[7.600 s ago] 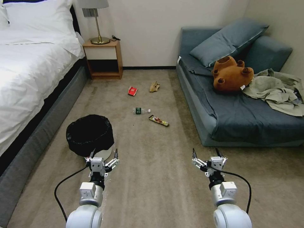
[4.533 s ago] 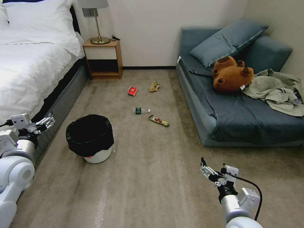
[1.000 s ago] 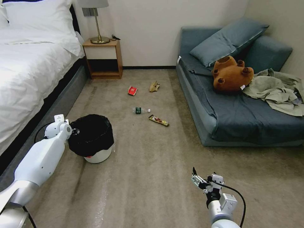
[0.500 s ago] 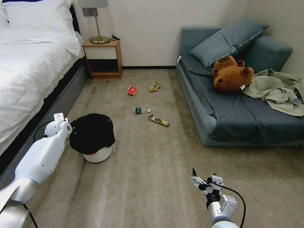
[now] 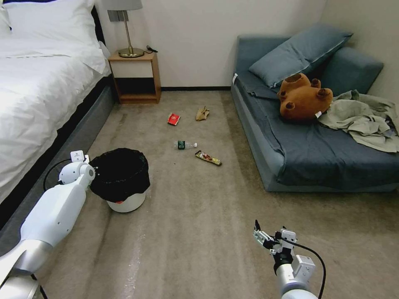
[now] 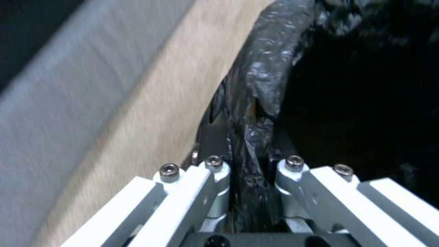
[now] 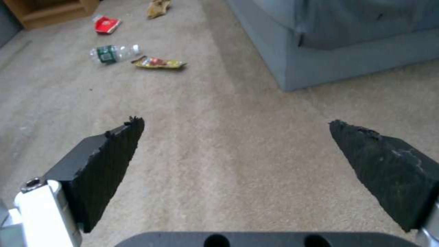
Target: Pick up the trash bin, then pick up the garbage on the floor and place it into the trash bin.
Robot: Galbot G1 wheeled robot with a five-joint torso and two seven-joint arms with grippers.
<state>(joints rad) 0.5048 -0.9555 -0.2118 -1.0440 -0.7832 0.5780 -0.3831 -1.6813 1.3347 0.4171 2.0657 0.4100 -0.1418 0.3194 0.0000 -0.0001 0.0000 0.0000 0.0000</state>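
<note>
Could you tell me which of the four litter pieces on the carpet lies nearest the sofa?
The long yellow-brown wrapper; the bottle, red packet and paper bag lie farther away.

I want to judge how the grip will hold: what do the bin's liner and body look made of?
The liner looks like thin glossy black plastic film: crinkled, with shiny highlights where the left gripper pinches it. The trash bin body below looks like smooth white hard plastic, though that is less certain.

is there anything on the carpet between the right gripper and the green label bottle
Only the yellow-brown wrapper. The right gripper hangs open over bare carpet, and the stretch up to the wrapper is open floor. The yellow-brown wrapper lies just in front of the bottle's cap end; the sofa stays off to one side.
</note>
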